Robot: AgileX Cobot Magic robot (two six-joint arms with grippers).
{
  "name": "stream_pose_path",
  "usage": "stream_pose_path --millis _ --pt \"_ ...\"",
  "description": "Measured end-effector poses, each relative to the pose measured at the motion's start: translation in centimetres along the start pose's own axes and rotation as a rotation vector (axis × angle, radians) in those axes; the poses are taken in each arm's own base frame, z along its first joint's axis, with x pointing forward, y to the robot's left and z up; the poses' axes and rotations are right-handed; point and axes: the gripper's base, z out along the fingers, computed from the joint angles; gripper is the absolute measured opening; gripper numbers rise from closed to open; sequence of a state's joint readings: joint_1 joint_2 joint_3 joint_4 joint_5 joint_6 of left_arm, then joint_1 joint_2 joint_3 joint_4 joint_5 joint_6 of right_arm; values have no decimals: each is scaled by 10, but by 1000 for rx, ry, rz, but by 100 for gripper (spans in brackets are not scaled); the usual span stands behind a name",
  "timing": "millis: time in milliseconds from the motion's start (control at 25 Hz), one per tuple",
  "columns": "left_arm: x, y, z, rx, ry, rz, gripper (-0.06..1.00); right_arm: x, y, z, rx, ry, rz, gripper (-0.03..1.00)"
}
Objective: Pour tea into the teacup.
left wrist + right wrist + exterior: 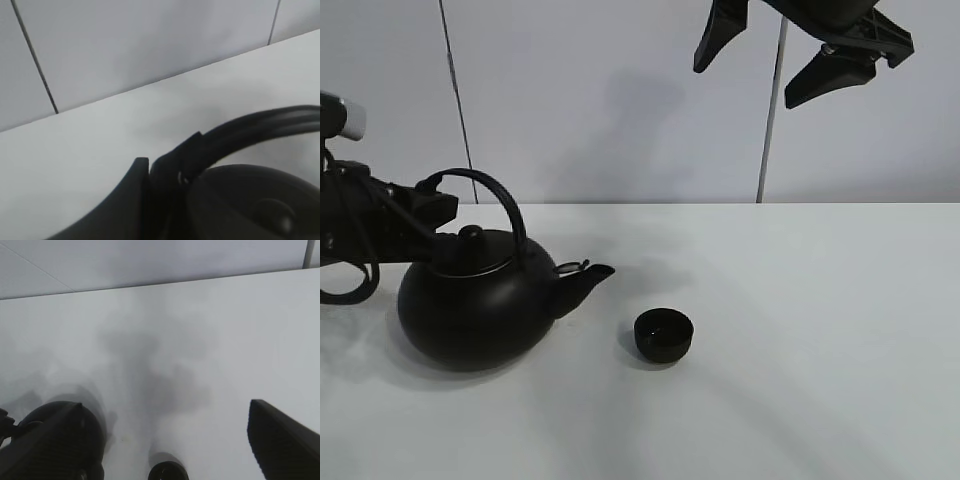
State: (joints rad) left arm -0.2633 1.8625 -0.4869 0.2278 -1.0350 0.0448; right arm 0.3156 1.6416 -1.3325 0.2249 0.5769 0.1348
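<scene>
The black kettle [480, 305] stands on the white table, its spout pointing right toward the teacup [664, 334], a small black bowl-shaped cup standing apart from the spout. My left gripper [437, 215] is shut on the left base of the kettle's arched handle [495, 190]. In the left wrist view one finger [132, 195] lies against the handle [260, 122] above the lid. My right gripper [770, 55] hangs open and empty high above the table. The right wrist view shows the kettle [92, 440] and the teacup [167, 471] far below the gripper.
The white table [820, 330] reaches back to a pale panelled wall [620, 100]. Nothing else stands on the table.
</scene>
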Motion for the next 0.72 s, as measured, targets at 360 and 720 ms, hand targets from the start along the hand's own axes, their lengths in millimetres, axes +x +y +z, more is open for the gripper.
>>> stream_pose_path --millis 360,720 --pt "-29 -13 28 55 -63 53 11 0 0 0 0 0 0 61" --pt "-37 -16 46 75 17 126 11 0 0 0 0 0 0 61"
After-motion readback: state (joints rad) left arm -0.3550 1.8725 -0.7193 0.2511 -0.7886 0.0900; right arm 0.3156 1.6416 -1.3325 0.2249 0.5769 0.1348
